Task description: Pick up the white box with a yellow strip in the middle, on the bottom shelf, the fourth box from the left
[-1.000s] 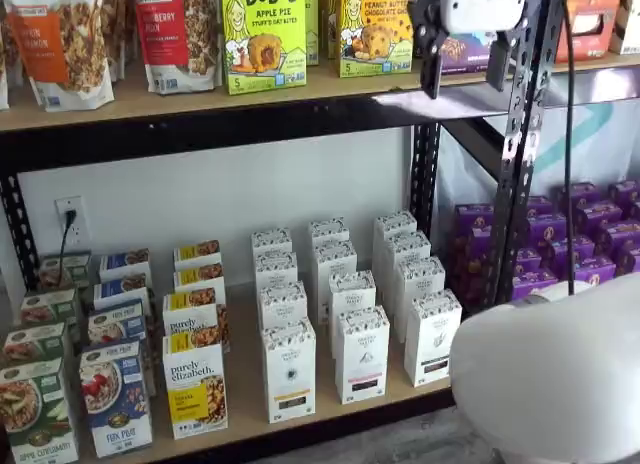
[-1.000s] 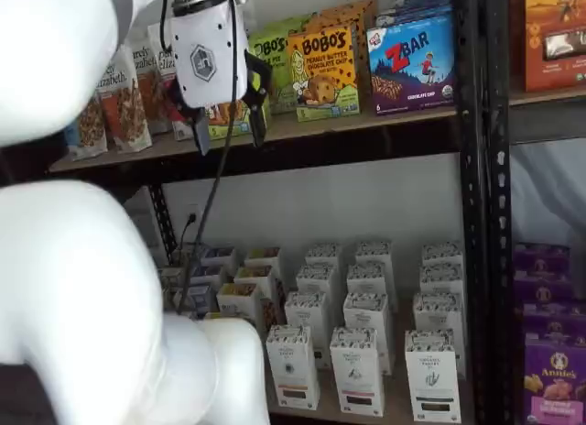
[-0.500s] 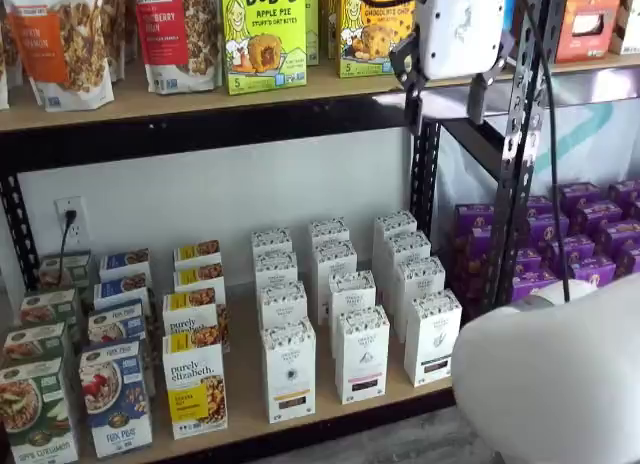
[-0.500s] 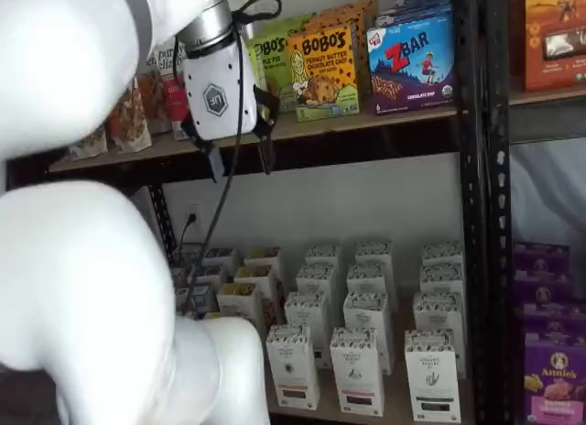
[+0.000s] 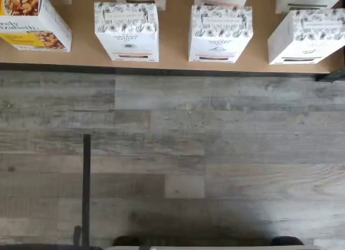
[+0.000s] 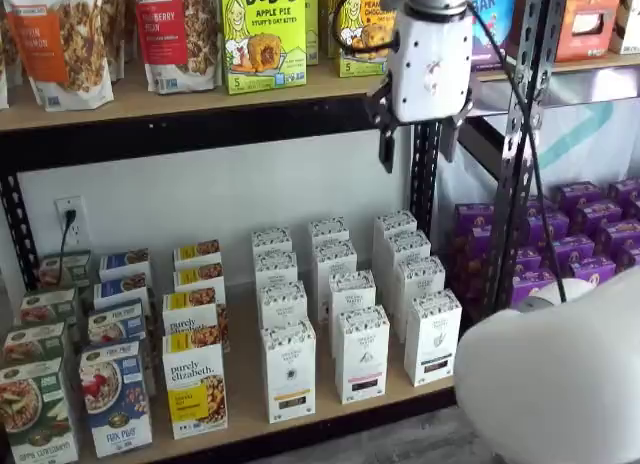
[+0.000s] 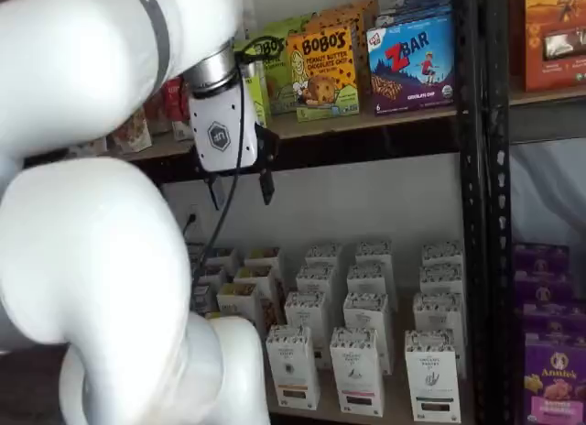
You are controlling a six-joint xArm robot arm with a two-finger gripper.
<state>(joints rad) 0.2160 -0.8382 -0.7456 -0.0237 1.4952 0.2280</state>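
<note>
Tan bottom shelf [image 6: 240,379] carries the white box [image 6: 289,370] upright at its front edge. High above hangs the gripper [image 6: 415,149], fingers spread with nothing between them. From it the box lies well below and left, its long axis vertical.

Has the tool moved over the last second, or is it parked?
Yes. In a shelf view the tool has come down and leftward: its fingers now hang below the upper shelf board, open and empty.
</note>
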